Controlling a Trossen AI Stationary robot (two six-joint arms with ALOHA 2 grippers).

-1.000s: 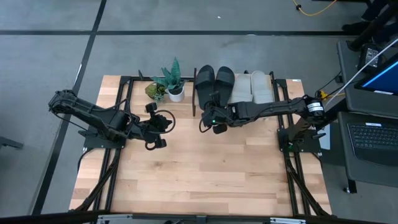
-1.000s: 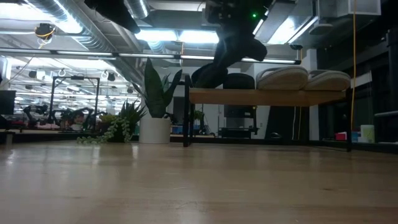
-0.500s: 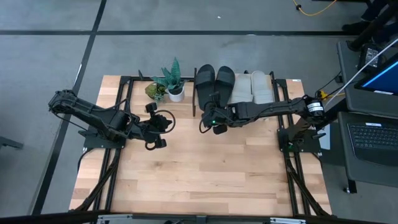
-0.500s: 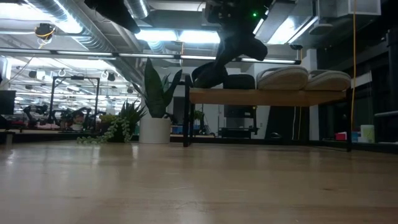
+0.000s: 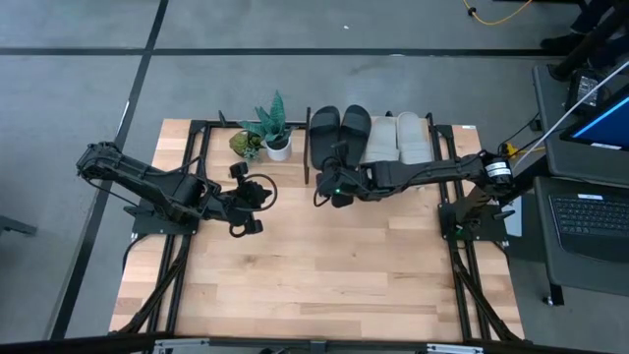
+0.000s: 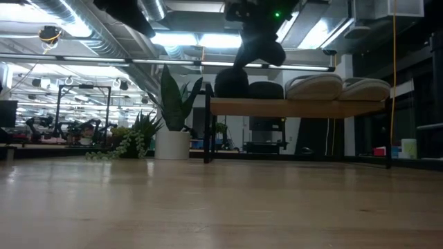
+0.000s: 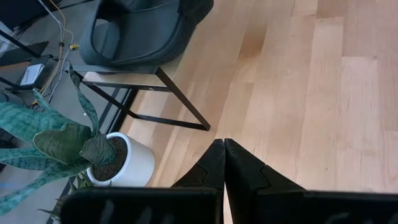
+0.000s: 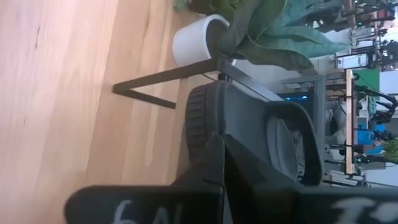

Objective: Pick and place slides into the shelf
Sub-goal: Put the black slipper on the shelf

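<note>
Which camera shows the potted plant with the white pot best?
The low view: the potted plant stands whole, pot and leaves side-on, left of the shelf. The high view shows it small from above, and both wrist views show the pot with part of the leaves.

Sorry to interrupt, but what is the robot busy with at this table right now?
It is putting slides on the shelf. All four already lie on the shelf's top board: two black slides beside two grey slides. The right hand hovers shut at the heel end of the black pair, holding nothing. The left hand, also shut, waits over the table near a potted plant.
</note>
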